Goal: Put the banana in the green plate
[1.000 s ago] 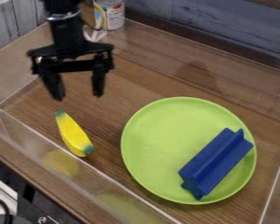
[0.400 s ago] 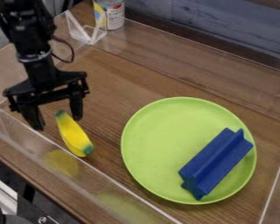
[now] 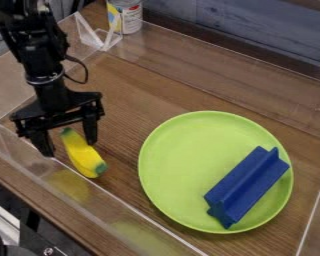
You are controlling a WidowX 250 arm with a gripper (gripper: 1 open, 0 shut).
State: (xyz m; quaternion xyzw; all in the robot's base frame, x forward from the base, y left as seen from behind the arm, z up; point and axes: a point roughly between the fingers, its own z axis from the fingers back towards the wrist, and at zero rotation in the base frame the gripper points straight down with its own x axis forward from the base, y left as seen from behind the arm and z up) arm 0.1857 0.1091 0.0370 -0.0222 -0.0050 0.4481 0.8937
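Yellow banana (image 3: 81, 152) with a dark greenish tip, lying on a brown wood-grain table (image 3: 190, 85). Lime-green plate (image 3: 176, 165) carrying a deep blue ridged block (image 3: 246, 186). Black gripper (image 3: 64, 135); white container (image 3: 123, 15) with a yellow and blue label.

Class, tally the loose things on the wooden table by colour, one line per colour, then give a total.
Yellow: 1, the banana
Green: 1, the green plate
Blue: 1, the ridged block lying on the plate
Total: 3
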